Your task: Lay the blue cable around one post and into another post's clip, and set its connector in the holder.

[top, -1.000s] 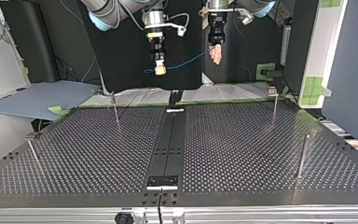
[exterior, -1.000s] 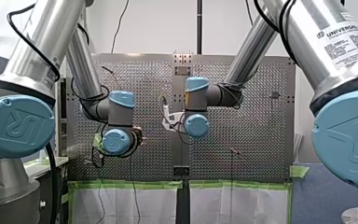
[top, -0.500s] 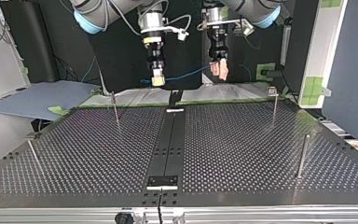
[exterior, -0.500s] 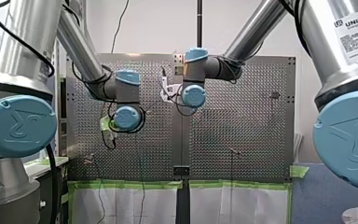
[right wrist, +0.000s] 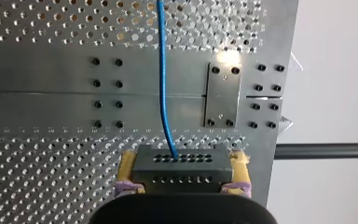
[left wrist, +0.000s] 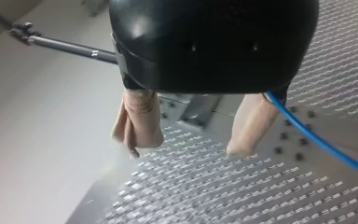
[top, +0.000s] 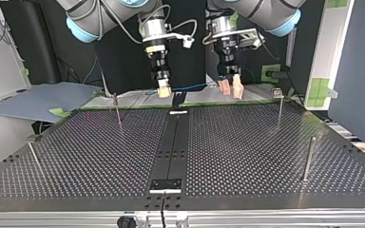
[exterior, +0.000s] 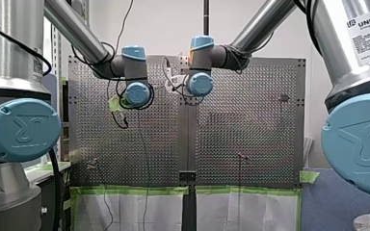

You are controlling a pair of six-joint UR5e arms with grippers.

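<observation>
Two end effectors hang side by side over the far edge of the perforated surface in the top view, near each other but apart. You can see the right end effector, at that view's left, clamped on the black connector. In the right wrist view its yellow pads press against both ends of the block. The blue cable leaves the connector's face and runs straight ahead of the fingers over the surface. It passes beside a small metal plate bolted near the centre strip.

The left end effector, at the top view's right, stands with its beige pads spread and nothing between them. In the left wrist view the cable passes just beside one finger, and you cannot tell whether it touches. Between the two end effectors the cable shows in the top view as a thin blue line in the air, clear of the surface. Four thin posts stand upright on the surface, two at each side, well apart from the cable and from both end effectors
</observation>
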